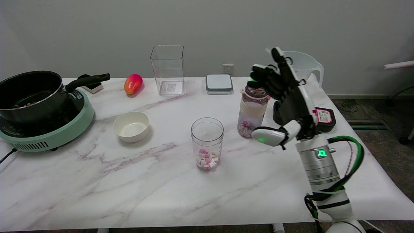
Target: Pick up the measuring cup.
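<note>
Counter (pixel 161 181): marble-patterned, under a grey wall.
Pot (pixel 30 94): far left of the hand, on a green cooker (pixel 48 136).
Glass (pixel 207 142): left of the hand, candy inside.
Right hand (pixel 286 97): raised, fingers apart, holding nothing.
Measuring cup (pixel 305 66): clear, just behind the hand, at the counter's far right.

Single head view: my camera sits above the near edge of the marble table (pixel 161 181) and looks down and across it toward the grey back wall (pixel 207 26). Most of the tabletop falls within frame at middle range. My right arm (pixel 323 174) enters from the lower right corner, its hand (pixel 284 97) raised over the table.
</note>
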